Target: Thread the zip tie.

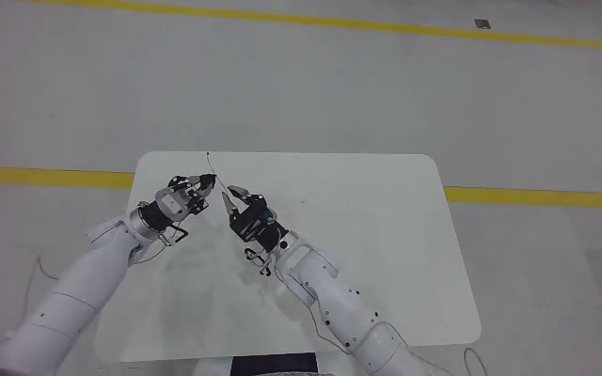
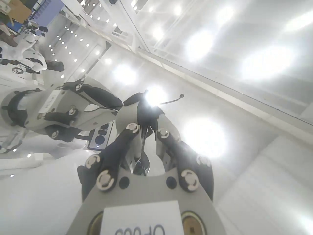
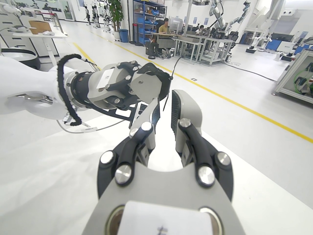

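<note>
A thin black zip tie (image 1: 211, 164) is held up above the white table (image 1: 376, 244) near its far left part. My left gripper (image 1: 201, 186) is shut on the tie's middle; in the left wrist view the strap passes between the fingers (image 2: 133, 113), and its small head (image 2: 181, 95) sticks out beyond them. In the right wrist view the left gripper (image 3: 168, 81) pinches the zip tie (image 3: 175, 66), whose lower tail hangs down to the gap of my right gripper (image 3: 165, 105). The right gripper (image 1: 229, 194) is nearly shut, close beside the left one, its pads not touching the tie.
Both arms meet over the table's far left part. A yellow floor line (image 1: 527, 196) runs past the table on both sides. Desks, racks and other robots (image 3: 215, 8) stand far off in the hall.
</note>
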Controlling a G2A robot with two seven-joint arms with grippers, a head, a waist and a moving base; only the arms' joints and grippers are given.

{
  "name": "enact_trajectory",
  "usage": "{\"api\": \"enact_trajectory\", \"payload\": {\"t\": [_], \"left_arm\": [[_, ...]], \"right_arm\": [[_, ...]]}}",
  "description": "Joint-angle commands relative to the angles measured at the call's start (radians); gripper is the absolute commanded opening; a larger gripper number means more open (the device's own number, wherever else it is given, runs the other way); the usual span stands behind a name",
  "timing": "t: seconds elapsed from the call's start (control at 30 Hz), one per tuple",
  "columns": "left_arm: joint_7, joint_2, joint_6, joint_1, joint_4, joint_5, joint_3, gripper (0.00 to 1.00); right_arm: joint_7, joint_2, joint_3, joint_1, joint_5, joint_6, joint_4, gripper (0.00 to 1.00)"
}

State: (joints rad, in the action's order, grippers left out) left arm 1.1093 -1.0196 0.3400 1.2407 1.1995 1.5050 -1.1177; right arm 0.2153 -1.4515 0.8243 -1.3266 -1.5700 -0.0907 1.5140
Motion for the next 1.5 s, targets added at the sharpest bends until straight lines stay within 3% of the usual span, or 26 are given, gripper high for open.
{"api": "enact_trajectory", "payload": {"t": [0.0,0.03,0.67,1.47], "left_arm": [[0.000,0.000,0.000,0.000,0.000,0.000,0.000,0.00],[0.000,0.000,0.000,0.000,0.000,0.000,0.000,0.00],[0.000,0.000,0.000,0.000,0.000,0.000,0.000,0.00],[0.000,0.000,0.000,0.000,0.000,0.000,0.000,0.00]], "right_arm": [[0.001,0.001,-0.001,0.001,0.000,0.001,0.000,0.04],[0.000,0.001,-0.001,0.001,0.000,0.002,-0.001,0.00],[-0.019,0.009,0.017,-0.002,0.000,0.026,0.002,0.00],[-0.057,0.055,0.092,-0.054,0.000,0.052,0.066,0.00]]}}
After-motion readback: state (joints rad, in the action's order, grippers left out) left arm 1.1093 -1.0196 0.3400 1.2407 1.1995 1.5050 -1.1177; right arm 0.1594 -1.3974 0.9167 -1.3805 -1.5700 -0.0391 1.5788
